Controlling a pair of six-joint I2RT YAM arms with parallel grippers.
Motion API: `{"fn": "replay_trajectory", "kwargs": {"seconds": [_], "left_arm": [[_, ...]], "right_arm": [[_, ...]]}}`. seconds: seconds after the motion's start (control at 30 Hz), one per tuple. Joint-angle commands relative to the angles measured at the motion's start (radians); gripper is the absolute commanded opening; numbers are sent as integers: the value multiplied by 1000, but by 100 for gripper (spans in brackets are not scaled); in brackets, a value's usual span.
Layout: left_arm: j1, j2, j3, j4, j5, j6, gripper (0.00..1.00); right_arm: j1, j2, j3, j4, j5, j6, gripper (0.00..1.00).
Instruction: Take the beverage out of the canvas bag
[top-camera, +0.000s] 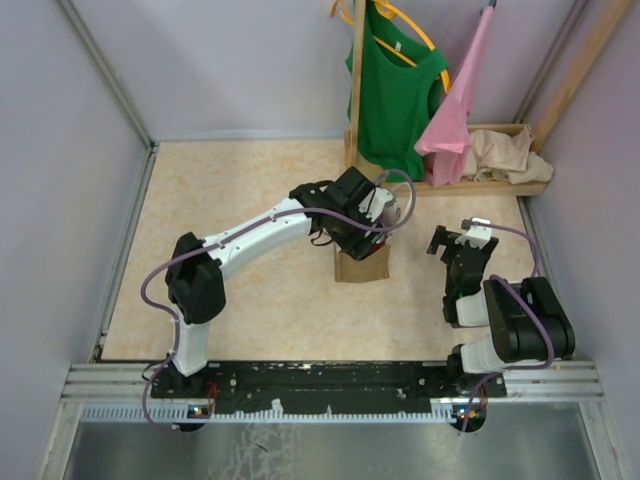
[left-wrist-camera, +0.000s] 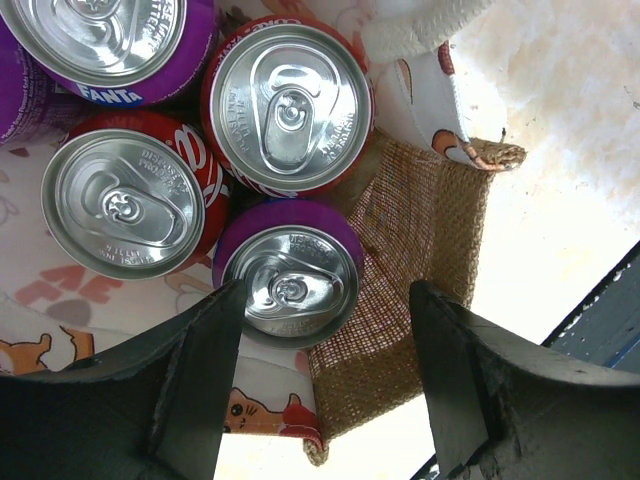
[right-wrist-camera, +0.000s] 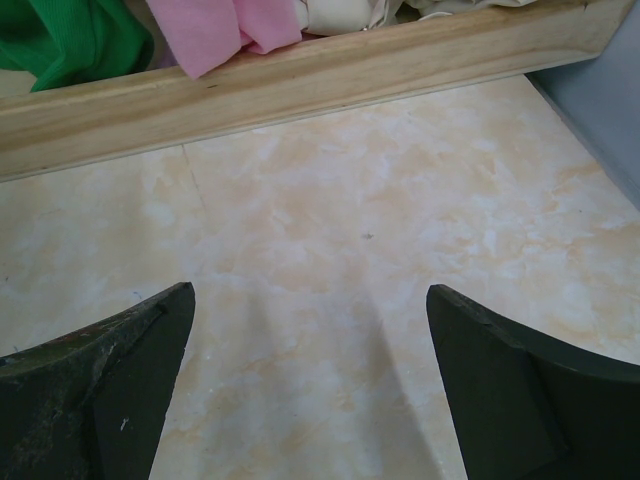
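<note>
Your left gripper (left-wrist-camera: 328, 300) hangs spread wide over the bag (left-wrist-camera: 425, 225), which stands upright mid-counter, a little right of centre. Five cans sit inside. One purple can (left-wrist-camera: 290, 282) lies between your fingers, close by the left one; two more purple cans (left-wrist-camera: 95, 40) and two red cans (left-wrist-camera: 290, 105) lie beyond. Your right gripper (right-wrist-camera: 308, 300) is spread too, holding nothing, over bare counter (right-wrist-camera: 330, 200) near the right edge.

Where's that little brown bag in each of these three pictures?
Top external: bag mid-table, under the left gripper.
Left wrist: bag's burlap wall right of centre, cans inside.
Right wrist: not in it.
Shared landmark: the left gripper, open over the bag.
</note>
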Motion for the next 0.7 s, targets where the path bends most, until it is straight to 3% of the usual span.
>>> {"fn": "replay_trajectory", "kwargs": {"seconds": [0.0, 0.23, 0.4, 0.67], "left_arm": [[-1, 81, -23, -122, 11, 4, 74], [-1, 99, -44, -132, 31, 6, 70], [-1, 108, -66, -152, 57, 7, 87], [-1, 36, -27, -126, 78, 8, 96]], "right_arm": [[-1, 1, 27, 60, 11, -9, 99], [-1, 1, 27, 60, 11, -9, 99], [-1, 1, 27, 60, 11, -10, 99], [-1, 0, 27, 60, 11, -9, 99]]}}
